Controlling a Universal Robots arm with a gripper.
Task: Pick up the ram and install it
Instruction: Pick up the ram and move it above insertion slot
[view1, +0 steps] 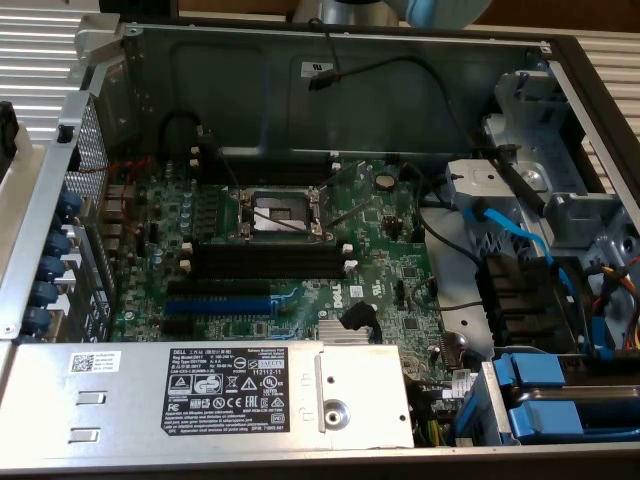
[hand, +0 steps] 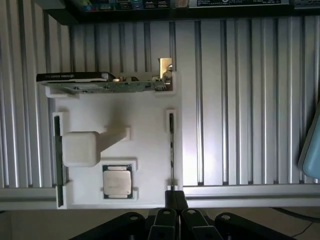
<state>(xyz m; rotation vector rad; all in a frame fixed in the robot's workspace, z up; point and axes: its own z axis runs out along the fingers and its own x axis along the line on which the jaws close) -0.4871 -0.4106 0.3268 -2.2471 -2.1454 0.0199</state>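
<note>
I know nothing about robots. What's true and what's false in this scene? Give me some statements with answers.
1. The long black slots on the motherboard are empty. True.
2. The claw grips the ram. False: the claw is shut on nothing; the ram stands on edge in the white tray.
3. A processor chip lies in the tray. True.
4. The computer case is closed. False: it is open, with the motherboard showing.

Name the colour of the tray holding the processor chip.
White tray; the wrist view shows it best.
</note>
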